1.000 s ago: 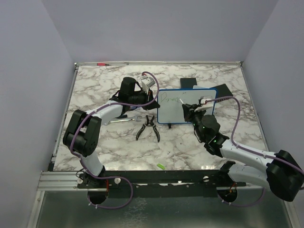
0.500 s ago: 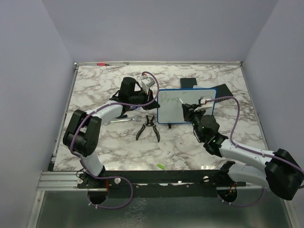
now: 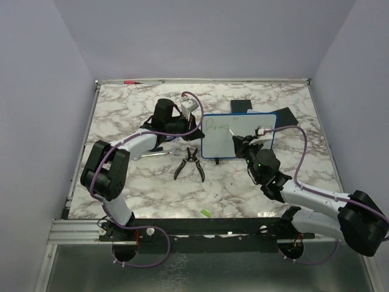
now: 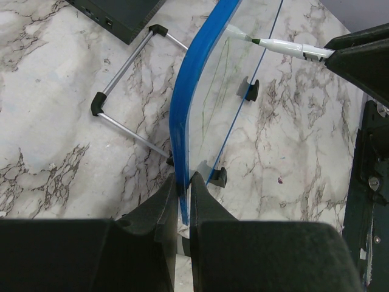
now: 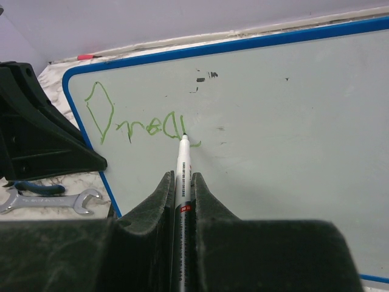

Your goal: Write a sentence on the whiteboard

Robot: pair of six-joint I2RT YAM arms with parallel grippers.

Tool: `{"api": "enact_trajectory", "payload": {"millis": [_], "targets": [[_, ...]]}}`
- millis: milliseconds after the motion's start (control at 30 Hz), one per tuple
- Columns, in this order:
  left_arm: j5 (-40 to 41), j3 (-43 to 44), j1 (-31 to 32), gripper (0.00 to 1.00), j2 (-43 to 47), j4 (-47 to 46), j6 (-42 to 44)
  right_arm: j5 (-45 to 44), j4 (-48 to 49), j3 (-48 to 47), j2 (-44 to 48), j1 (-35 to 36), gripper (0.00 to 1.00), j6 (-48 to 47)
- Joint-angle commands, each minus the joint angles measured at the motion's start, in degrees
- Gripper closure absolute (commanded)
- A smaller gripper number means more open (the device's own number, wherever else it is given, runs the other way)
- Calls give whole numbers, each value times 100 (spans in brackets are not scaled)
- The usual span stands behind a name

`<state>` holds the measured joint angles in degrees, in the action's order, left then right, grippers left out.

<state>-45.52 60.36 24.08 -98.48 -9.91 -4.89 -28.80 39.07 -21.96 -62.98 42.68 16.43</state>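
The left tool is closed tight on the blue frame of the whiteboard. Both fingers pinch the board's left edge, so it stands tilted on the table, rising straight ahead of that tool. Just past this grip, inside the board's upper left corner, the sentence begins: a tall green loop and then a short run of small letters, all on one line. I cannot make out what word they spell. At the end of the last letter sits the tip of the marker, which looks to be touching the surface directly ahead of the right tool. That tool is clamped on the marker's barrel with no gap showing. Beyond the tip to the right, and everywhere below the line, the board is bare apart from a few dark specks. The writing looks well begun, with roughly one word down and most of the sentence left to do.
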Motion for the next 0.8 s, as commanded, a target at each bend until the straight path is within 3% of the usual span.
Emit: {"api": "enact_trajectory", "payload": {"millis": [0, 767], "targets": [[247, 29, 73, 100, -47, 350, 182, -92, -58, 91, -39, -18, 99, 37], [241, 29, 88, 100, -45, 352, 186, -368, 305, -185, 31, -21, 99, -184]]}}
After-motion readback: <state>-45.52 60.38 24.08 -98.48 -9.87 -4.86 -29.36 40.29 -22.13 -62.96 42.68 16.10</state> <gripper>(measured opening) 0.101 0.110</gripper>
